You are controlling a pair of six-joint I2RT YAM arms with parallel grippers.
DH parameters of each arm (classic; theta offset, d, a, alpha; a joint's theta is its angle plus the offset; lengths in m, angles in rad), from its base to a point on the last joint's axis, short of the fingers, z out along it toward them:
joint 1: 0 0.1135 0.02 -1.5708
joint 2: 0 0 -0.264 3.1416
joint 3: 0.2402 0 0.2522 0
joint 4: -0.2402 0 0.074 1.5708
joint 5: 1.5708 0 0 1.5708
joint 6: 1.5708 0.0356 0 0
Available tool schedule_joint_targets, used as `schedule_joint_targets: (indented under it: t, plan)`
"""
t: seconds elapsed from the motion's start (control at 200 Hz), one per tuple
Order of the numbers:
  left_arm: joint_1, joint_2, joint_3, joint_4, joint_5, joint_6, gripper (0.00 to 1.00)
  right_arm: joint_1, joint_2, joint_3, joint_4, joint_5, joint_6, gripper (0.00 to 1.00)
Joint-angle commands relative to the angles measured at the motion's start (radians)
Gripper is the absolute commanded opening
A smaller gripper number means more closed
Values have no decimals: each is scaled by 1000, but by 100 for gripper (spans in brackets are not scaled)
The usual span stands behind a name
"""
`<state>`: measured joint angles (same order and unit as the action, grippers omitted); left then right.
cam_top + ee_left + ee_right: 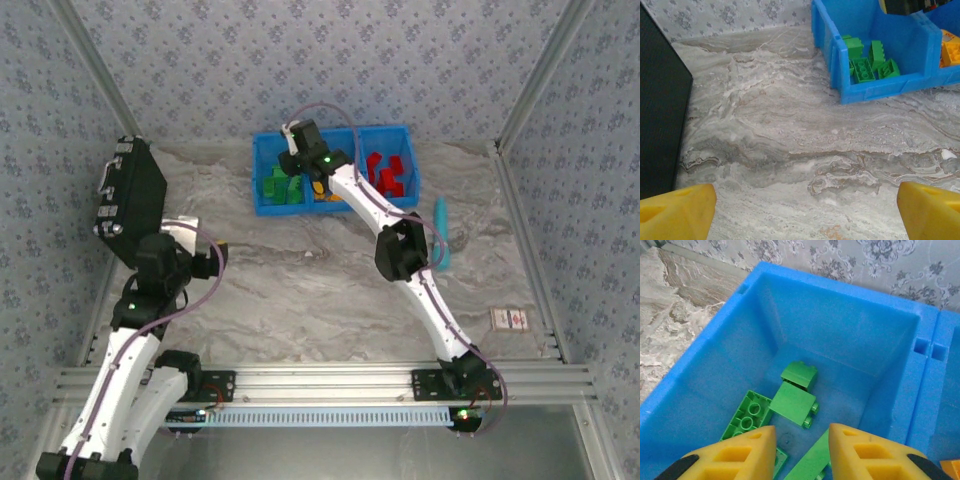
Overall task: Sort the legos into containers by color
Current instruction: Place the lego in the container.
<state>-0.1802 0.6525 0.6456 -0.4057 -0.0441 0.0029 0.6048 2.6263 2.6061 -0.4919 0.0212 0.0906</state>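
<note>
top, bin: blue bin (pixel 262 204) lies long side left-to-right by the far wall, greens (pixel 282 187) in the left slot, reds (pixel 388 172) in the right
top, arms: right arm (pixel 400 250) stretched over the bin, left arm (pixel 150 290) well back by the black case (pixel 130 195), so right's way nearer
left wrist: left fingers (pixel 677 212) spread wide, empty, bin up ahead to the right
right wrist: right fingers (pixel 747 452) a narrow gap apart, nothing in it, greens straight below
writing: little card (pixel 513 319) on the tabletop (pixel 300 290), print too tiny to read

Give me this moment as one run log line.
right jaws: slightly apart, empty, over green compartment of blue bin | green legos: inside it | left jaws: wide open, empty, above table
</note>
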Motion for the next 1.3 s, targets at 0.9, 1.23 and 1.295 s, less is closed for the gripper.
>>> schedule_joint_targets:
  t: [0.9,1.23,1.295]
  plan:
    - [15,98,51,33,-78,-20,100,-44,-1000,-1176,164,57,-137,46]
    - [20,214,-17,285,-129,33,100,-177,-1465,-1621,168,68,-48,65]
    - [31,240,-52,380,-132,36,100,-208,-1524,-1671,166,56,-31,71]
